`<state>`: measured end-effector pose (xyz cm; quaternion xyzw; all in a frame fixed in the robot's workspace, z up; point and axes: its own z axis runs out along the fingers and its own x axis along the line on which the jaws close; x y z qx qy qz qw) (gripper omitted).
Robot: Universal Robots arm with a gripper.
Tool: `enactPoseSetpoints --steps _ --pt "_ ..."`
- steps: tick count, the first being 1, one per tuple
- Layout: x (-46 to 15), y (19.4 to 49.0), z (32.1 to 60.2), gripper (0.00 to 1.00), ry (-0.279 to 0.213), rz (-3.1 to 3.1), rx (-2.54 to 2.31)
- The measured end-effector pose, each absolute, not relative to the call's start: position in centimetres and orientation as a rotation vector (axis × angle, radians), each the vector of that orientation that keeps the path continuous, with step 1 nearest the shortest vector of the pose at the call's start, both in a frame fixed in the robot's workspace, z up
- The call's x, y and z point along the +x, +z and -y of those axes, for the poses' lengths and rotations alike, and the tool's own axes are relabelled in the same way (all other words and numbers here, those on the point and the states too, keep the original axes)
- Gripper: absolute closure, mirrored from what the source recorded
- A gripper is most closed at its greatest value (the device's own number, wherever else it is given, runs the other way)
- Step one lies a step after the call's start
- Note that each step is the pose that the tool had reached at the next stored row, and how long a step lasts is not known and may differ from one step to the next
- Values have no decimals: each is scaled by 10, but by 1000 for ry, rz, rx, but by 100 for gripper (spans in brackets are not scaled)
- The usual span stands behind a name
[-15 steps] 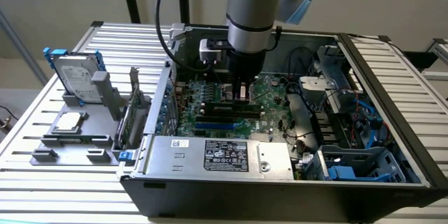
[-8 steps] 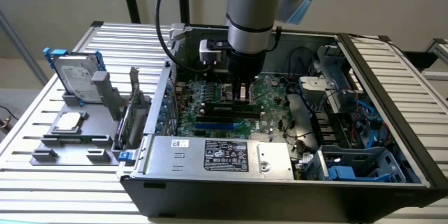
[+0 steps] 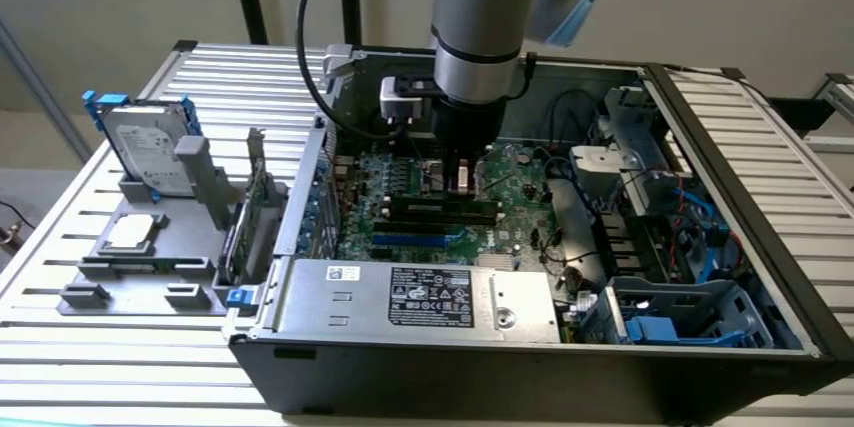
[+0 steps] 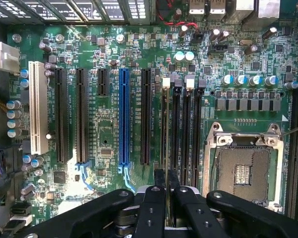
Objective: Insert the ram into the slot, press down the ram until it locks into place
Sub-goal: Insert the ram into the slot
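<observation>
The memory stick (image 4: 164, 129) is standing on edge along its slot (image 4: 165, 83), beside the other black sockets (image 4: 186, 129), apparently so it can go straight down. The gripper (image 4: 166, 179) is pinching it between nearly closed fingers, hanging over the green board (image 3: 514, 172) at the centre of the exterior view.

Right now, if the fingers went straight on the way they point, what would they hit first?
Most likely the black slot directly beneath: the fingers pinch a thin memory stick edge-on above it, so the stick would touch first. The remaining gap is unclear.
</observation>
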<state>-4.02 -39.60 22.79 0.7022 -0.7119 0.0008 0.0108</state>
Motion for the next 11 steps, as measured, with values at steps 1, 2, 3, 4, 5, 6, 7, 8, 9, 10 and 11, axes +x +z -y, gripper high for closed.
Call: enactPoseSetpoints --steps 1,2,3,4,5,6,7,8,9,10,11 --pt "-40 228 396 87 3 2221 2191" --pt "-40 227 396 87 3 2221 2191" --pt "-40 227 396 87 3 2221 2191" --pt "-40 227 396 87 3 2221 2191" --pt "-40 227 396 87 3 2221 2191" --pt "-40 227 396 87 3 2221 2191" --pt "-40 227 396 87 3 2221 2191" --pt "-40 226 396 87 3 2221 2191" --pt "-40 226 396 87 3 2221 2191" --pt "-40 226 396 87 3 2221 2191" --pt "-40 226 396 87 3 2221 2191"
